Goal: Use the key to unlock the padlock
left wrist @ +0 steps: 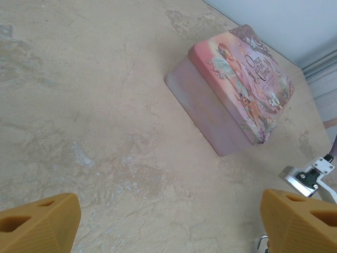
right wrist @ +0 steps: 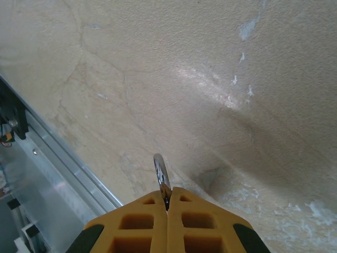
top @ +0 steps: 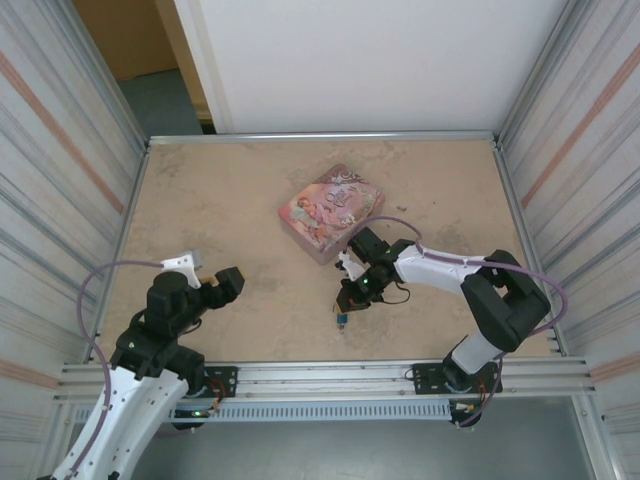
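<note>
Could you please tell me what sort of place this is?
Probably a robot test cell in a lab: a beige tabletop fenced by ribbed panel walls, with the left arm and right arm bolted to an aluminium rail at its near edge.

Open table (top: 220,200) lies left of the pink tin (top: 330,212), itself just beside the right arm (top: 440,268)

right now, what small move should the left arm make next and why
Probably swing the left pincer, open and empty, toward the right pincer, which is shut on a silvery metal loop, seemingly the padlock's shackle; unlocking needs both close together.
</note>
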